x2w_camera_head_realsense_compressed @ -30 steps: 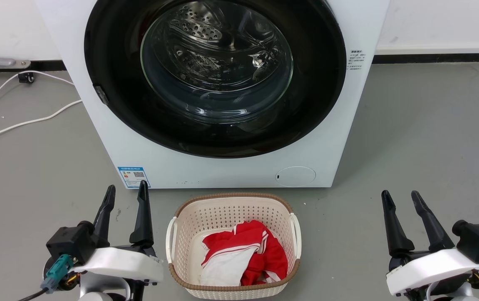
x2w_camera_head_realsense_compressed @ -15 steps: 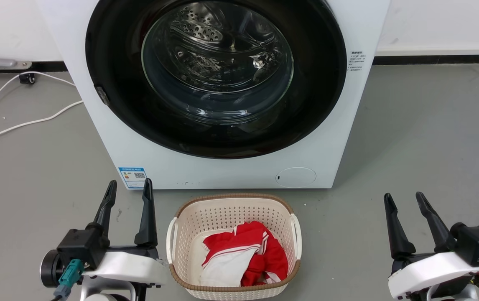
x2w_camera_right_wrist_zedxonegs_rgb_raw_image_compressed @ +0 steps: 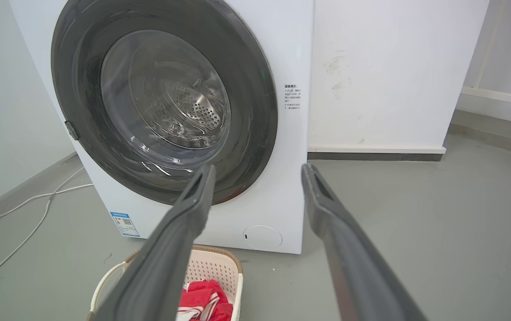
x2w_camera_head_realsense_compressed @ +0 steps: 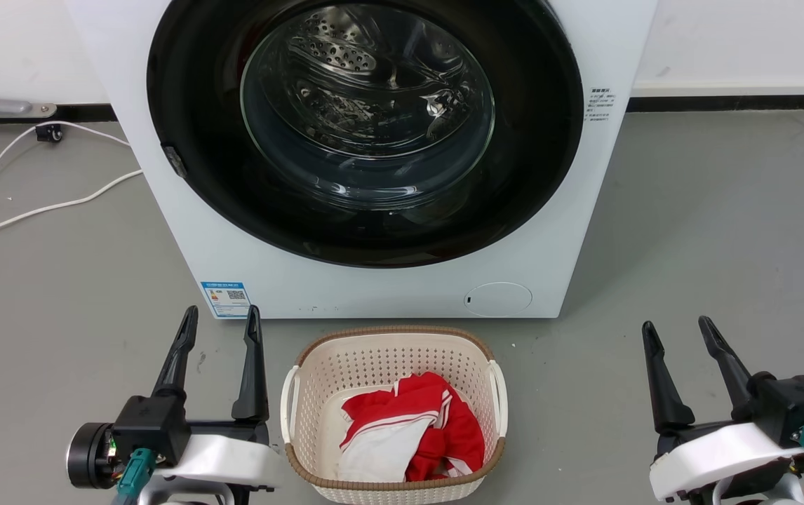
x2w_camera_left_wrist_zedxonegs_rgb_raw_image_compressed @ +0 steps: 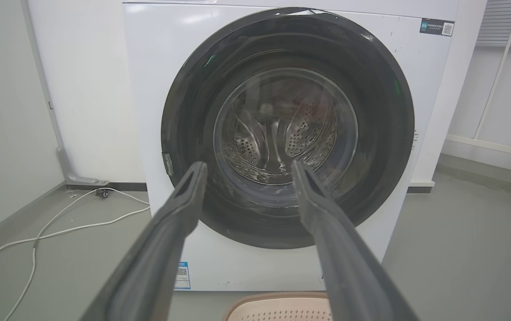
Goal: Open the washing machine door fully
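Since 1 s ago: left end effector (x2w_camera_head_realsense_compressed: 219,319) has rolled at the wrist, its camera housing dropping lower and toward the arm's inner side; fingertips sit about where they were. Right end effector (x2w_camera_head_realsense_compressed: 679,330) barely shifted. Whole head view drifted slightly, so that part is camera motion, not the scene.

State now:
- Both end effectors have fingers spread wide and hold nothing. Both are held well up off the floor, well apart from the machine.
- washing machine door (x2w_camera_head_realsense_compressed: 184,105) is shut, flush against the front of the washing machine (x2w_camera_head_realsense_compressed: 374,291), ahead of the left arm, ahead and to the left of the right arm, and about level with them.
- Small grey tab (x2w_camera_head_realsense_compressed: 172,160) on the door's rim at the robot's left. My guess is that's the latch/handle side, so the hinge would be on the right; hinge itself not visible.
- laundry basket (x2w_camera_head_realsense_compressed: 393,337) with red and white cloth sits on the floor between the 2 arms, just in front of the machine.

Key relation: tab lies forward of the left end effector, closer to it than to the right. Left arm looks like the one to reach. Task not started.
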`<state>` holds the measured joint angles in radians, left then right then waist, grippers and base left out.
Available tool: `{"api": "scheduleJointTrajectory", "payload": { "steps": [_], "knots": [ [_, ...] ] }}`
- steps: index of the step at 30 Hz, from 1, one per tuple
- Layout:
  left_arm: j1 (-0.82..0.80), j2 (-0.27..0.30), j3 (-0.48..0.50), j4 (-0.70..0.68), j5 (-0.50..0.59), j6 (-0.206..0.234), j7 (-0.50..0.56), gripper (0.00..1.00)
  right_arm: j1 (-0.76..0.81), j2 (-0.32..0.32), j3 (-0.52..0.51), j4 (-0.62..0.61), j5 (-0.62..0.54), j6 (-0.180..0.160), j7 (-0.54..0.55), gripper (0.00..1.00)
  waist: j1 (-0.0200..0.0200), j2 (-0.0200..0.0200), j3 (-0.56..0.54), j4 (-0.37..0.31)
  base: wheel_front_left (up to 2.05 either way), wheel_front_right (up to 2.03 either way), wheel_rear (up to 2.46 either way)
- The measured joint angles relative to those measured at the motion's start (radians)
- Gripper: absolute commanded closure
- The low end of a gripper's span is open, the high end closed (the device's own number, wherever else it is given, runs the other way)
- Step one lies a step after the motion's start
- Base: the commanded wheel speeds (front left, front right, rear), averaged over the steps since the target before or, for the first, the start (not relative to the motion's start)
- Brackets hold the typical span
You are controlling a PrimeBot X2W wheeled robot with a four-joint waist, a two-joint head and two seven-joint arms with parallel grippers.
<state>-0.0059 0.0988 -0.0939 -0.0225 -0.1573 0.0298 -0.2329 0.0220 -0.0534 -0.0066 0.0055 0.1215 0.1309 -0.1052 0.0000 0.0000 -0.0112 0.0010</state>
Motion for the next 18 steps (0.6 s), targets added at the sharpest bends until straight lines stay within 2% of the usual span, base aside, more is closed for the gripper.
{"api": "scheduleJointTrajectory", "payload": {
  "steps": [18],
  "knots": [
    [0.019, -0.026, 0.018, -0.013, 0.086, -0.012, -0.029, 0.00, 0.002, 0.001, 0.013, -0.008, -0.095, 0.000, -0.009, 0.00, 0.0000, 0.0000, 0.002, 0.002, 0.00, 0.00, 0.00]
  ]
}}
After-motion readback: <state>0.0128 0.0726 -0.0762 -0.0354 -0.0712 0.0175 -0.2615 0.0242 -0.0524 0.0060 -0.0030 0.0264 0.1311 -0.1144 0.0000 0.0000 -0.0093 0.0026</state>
